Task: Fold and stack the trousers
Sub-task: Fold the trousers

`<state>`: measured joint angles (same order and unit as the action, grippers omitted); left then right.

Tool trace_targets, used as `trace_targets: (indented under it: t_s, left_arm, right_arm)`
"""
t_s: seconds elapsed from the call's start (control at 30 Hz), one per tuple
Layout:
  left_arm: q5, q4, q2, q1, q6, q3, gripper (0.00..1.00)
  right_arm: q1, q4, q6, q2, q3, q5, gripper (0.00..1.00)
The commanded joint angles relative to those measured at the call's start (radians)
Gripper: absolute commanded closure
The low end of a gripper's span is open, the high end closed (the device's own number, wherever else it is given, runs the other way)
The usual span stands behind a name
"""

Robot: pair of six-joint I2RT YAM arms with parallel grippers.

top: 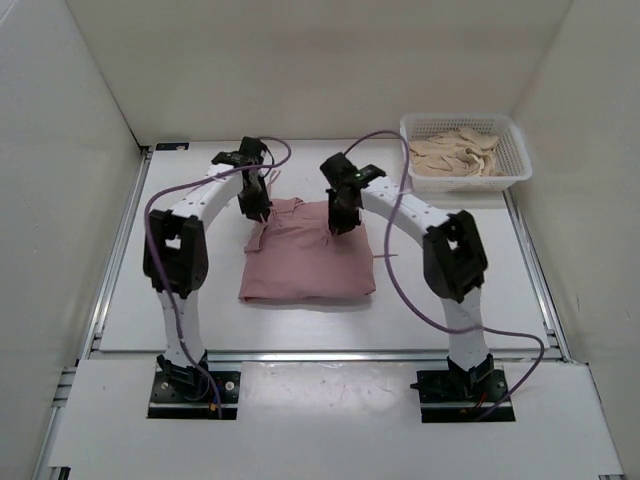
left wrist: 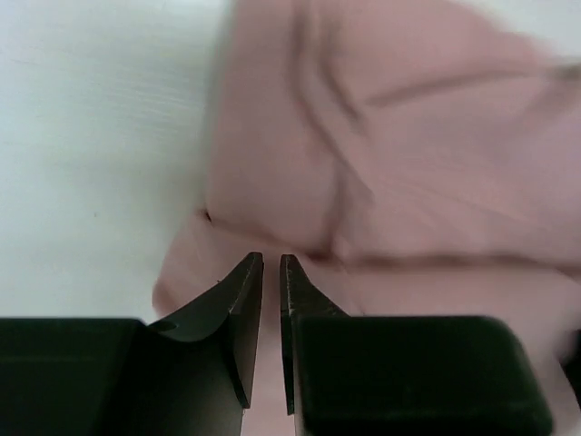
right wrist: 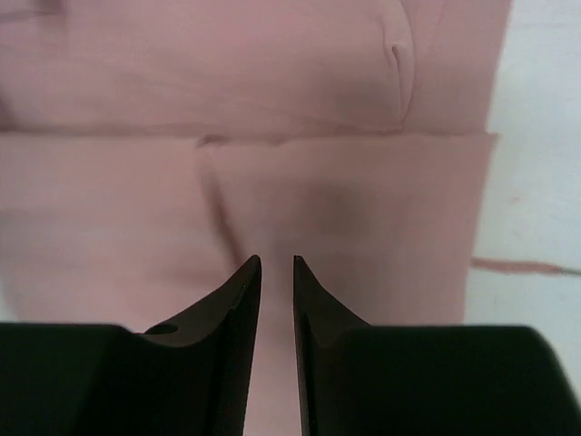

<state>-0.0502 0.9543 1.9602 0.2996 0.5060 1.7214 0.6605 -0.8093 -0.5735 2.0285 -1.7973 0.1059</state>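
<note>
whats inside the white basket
Crumpled beige cloth fills the basket, piled to about the rim. Anything under the top layer, and the basket's floor, is covered and cannot be seen.

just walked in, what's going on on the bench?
Two arms are working on the dusty-pink trousers, which lie folded into a compact rectangle in the middle of the table. The left end effector is at the far left corner and the right end effector is over the far part, both pointing down. Each has a thin gap between its jaws and no fabric pinched. A white basket of beige cloth sits at the far right.
</note>
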Motion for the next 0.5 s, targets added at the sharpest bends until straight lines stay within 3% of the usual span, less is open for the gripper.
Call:
trace_targets:
  t_s: [0.0,0.13,0.23,0.3,0.33,0.43,0.47]
  left_arm:
    - [0.030,0.009,0.097,-0.031,-0.020,-0.034,0.74]
    - [0.067,-0.022,0.118,-0.050,-0.020,-0.101,0.74]
    - [0.053,-0.022,0.037,-0.059,-0.043,-0.114,0.72]
    - [0.053,0.007,-0.073,-0.071,-0.043,-0.114,0.67]
    - [0.053,0.021,-0.113,-0.071,-0.055,-0.102,0.63]
    - [0.053,0.070,-0.262,-0.091,-0.078,-0.034,0.26]
    - [0.044,0.110,-0.294,-0.100,-0.089,0.004,0.16]
  right_arm:
    - [-0.010,-0.033,0.004,0.136,-0.017,0.011,0.74]
    - [-0.010,-0.024,-0.017,0.170,-0.005,0.011,0.74]
    - [-0.010,-0.008,-0.026,0.060,0.039,0.035,0.70]
    - [-0.021,-0.008,-0.026,-0.081,0.055,0.073,0.63]
    - [-0.021,-0.008,-0.026,-0.134,0.070,0.089,0.46]
    - [-0.032,-0.008,0.015,-0.331,0.105,0.139,0.15]
    - [-0.045,-0.008,0.027,-0.418,0.122,0.171,0.11]
